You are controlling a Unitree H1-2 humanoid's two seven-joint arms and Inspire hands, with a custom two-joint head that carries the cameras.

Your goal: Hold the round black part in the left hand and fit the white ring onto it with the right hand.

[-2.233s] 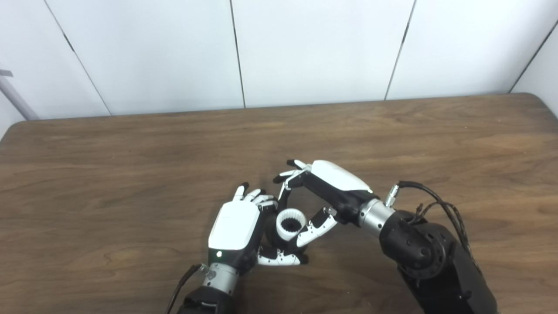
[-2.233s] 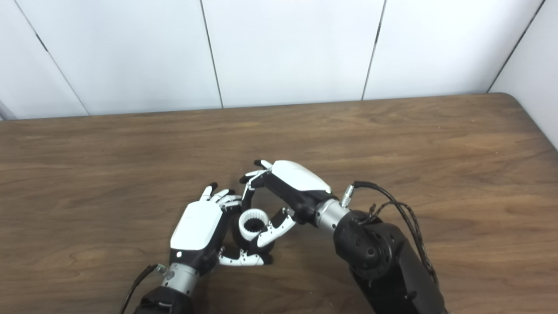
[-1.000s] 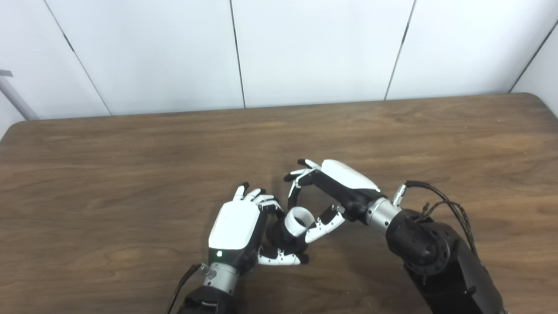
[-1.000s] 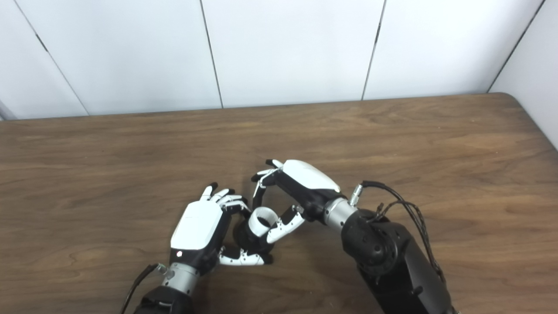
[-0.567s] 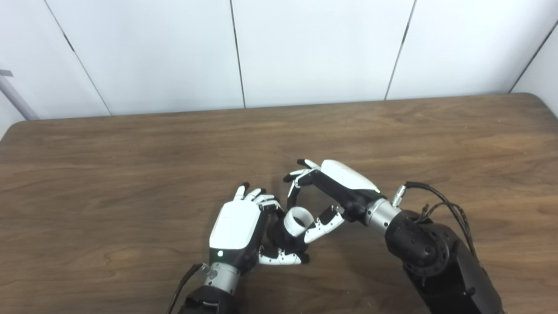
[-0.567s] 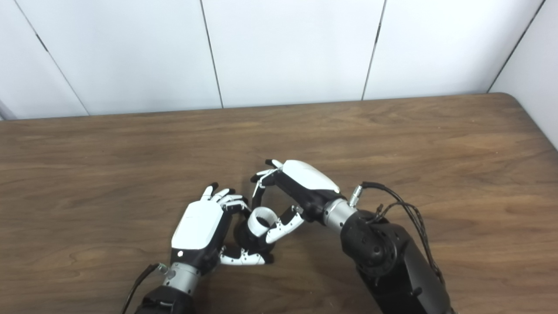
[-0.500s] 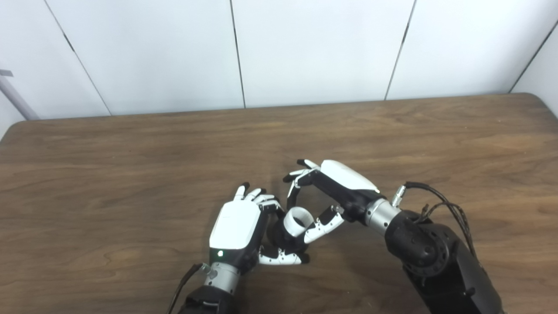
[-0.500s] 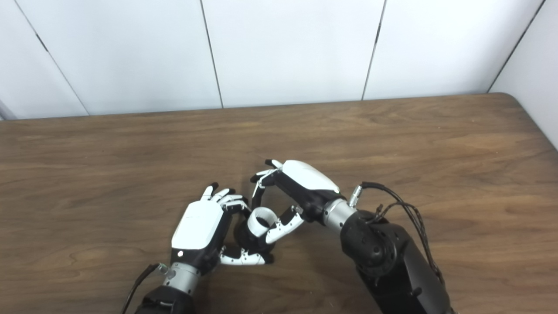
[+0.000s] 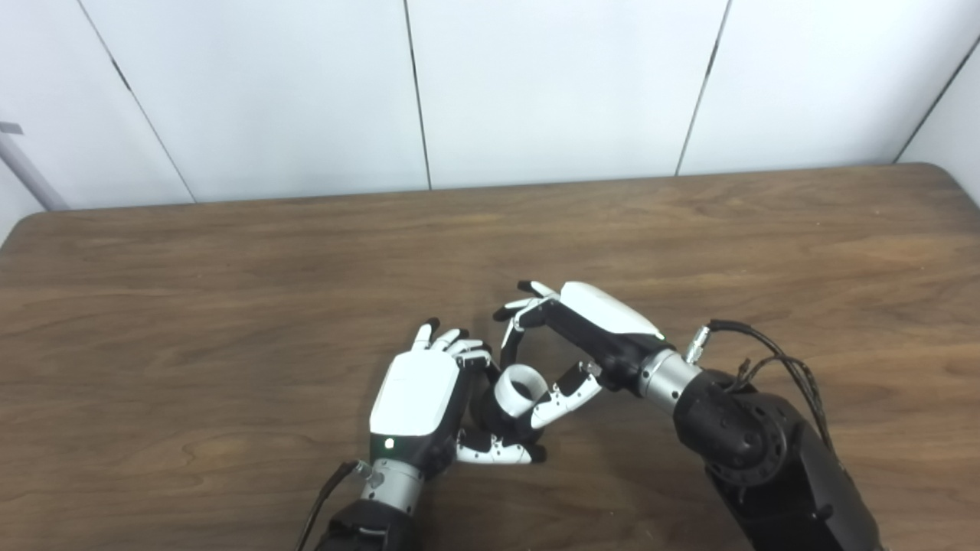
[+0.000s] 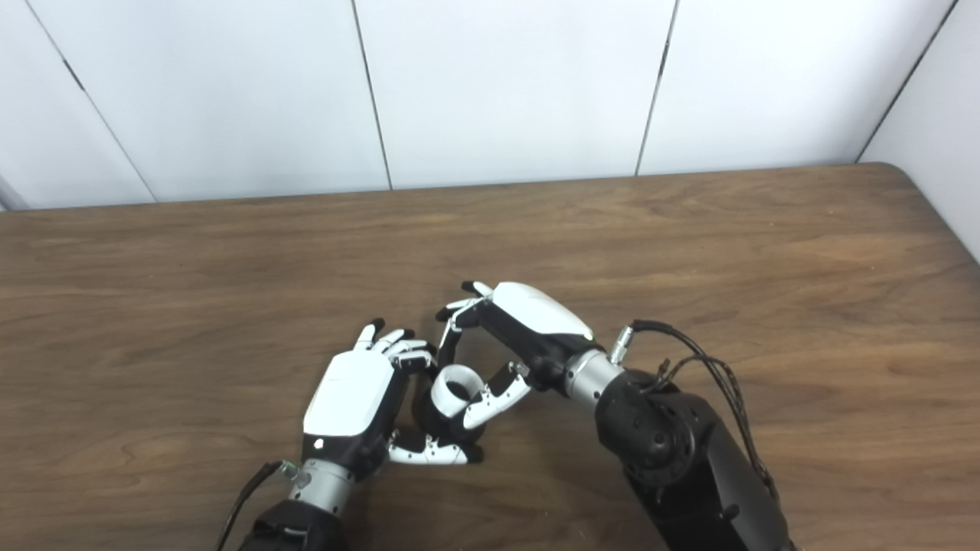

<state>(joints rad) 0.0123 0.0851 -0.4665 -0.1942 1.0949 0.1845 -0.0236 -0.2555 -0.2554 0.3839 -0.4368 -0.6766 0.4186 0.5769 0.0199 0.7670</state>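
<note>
Fingers [image 9: 459, 348] of our left hand [image 9: 417, 398] curl around the round black part [image 9: 490, 409] in the left eye view, gripping it just above the brown tabletop [image 9: 230, 291]. Our right hand [image 9: 570, 344] pinches the white ring [image 9: 519, 386] between thumb and one finger, its remaining fingers spread up and away. We see the ring tilted, touching the top of the black part; we cannot tell whether it is seated.

From the right eye view, the left hand [image 10: 351, 409] has its white back toward us, hiding most of the black part [image 10: 429, 413]. The ring [image 10: 455, 389] sits between both hands, the right hand [image 10: 509, 337] arching over it. A white wall [image 10: 498, 84] stands behind the tabletop [image 10: 191, 283].
</note>
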